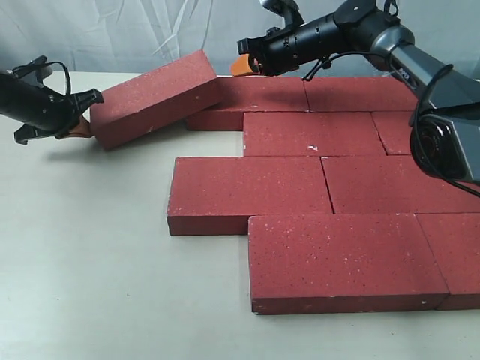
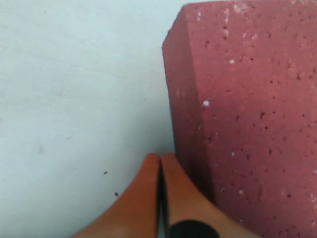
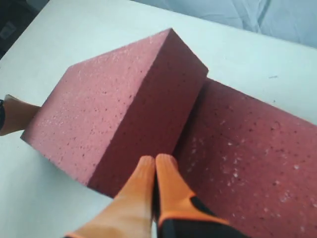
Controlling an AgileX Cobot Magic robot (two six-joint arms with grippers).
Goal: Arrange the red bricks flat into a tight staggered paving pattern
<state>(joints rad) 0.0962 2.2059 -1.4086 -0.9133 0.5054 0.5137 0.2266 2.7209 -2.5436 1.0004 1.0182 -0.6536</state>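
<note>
Bricks [image 1: 330, 187] lie flat in staggered rows over the right and near part of the table [image 1: 82, 270] in the exterior view. Their joints are tight, so we judge most of the paving done. One loose brick [image 1: 154, 97] at the far left is tilted, with its right end propped on the far-row brick [image 1: 255, 101] and its left end down on the table. The left gripper [image 1: 79, 127], pressed together and holding nothing, sits at that low left end; we take it for a stop or a pusher. The right gripper [image 1: 244, 66], likewise pressed together and empty, is at the raised right end, placed to nudge it.

In the left wrist view the fingers [image 2: 143, 193] meet with no gap. The loose brick's end face is just beside them; we cannot tell whether they touch. Closed tips give a firmer pushing point.

In the right wrist view the fingers [image 3: 136, 198] meet at the seam where the loose brick overlaps the far-row brick. We judge the raised end must slide left off that brick before it can drop flat and be pressed in tight.
</note>
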